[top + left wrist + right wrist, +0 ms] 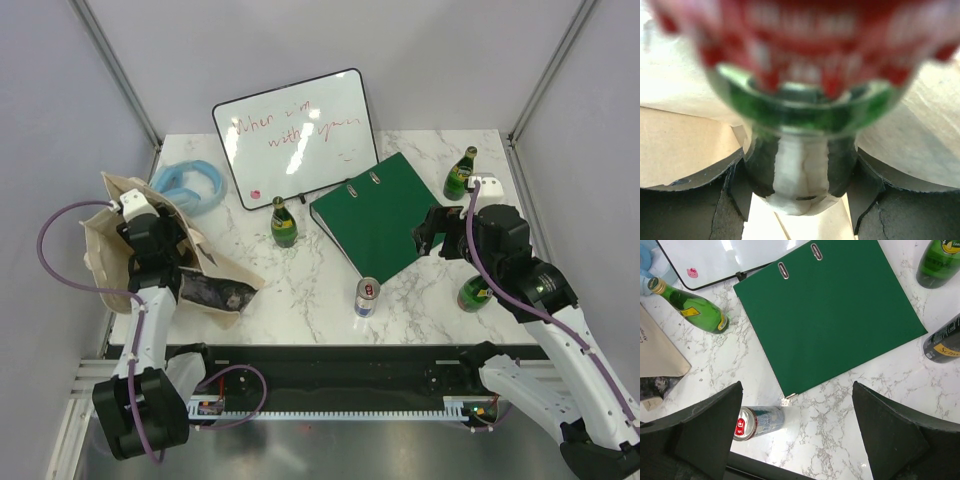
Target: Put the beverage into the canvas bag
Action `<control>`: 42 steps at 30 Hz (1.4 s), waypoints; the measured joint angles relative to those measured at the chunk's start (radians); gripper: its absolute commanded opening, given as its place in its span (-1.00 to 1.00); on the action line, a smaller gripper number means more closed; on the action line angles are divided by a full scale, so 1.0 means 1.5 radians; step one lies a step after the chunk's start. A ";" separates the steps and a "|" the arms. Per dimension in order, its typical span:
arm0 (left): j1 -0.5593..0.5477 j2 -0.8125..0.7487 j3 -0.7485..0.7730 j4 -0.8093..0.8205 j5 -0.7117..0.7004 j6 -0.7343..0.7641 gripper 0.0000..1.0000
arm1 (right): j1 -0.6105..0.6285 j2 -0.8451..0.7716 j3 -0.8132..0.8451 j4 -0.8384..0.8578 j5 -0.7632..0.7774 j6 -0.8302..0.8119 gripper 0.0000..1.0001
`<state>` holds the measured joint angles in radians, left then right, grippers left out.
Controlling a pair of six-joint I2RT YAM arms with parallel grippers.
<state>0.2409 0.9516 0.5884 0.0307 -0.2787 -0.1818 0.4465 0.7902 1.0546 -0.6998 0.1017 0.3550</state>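
Left fingers (690,210) clamped on a green bottle (805,107), red label unreadable, over the canvas bag (218,264); right fingers (705,432) spread empty.

Beige on canvas bag (105,245), with dark mottled square print on one side; white with grey veining on marble table (300,285); deep green on binder (380,220). White on whiteboard (295,135), black at frame, red in handwriting; light blue on ring (190,183); silver-blue with red top on can (366,297). Green glass with yellow labels on bottle near whiteboard (284,224) and bottle at far corner (460,175); green glass under blurred red-and-white label on beverage bottle (800,100).
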 measured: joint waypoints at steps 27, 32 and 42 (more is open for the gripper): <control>0.000 0.016 0.006 -0.033 0.000 -0.009 0.43 | 0.000 0.000 -0.001 0.009 0.000 -0.003 0.96; 0.000 0.011 0.016 -0.045 -0.005 -0.008 0.56 | 0.000 0.000 -0.003 0.009 0.000 -0.003 0.96; 0.000 -0.050 0.105 0.004 -0.005 -0.001 0.63 | 0.000 0.000 -0.005 0.009 0.000 -0.003 0.96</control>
<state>0.2409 0.8772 0.7456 0.0360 -0.2863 -0.1829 0.4465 0.7902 1.0473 -0.6865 0.1017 0.3511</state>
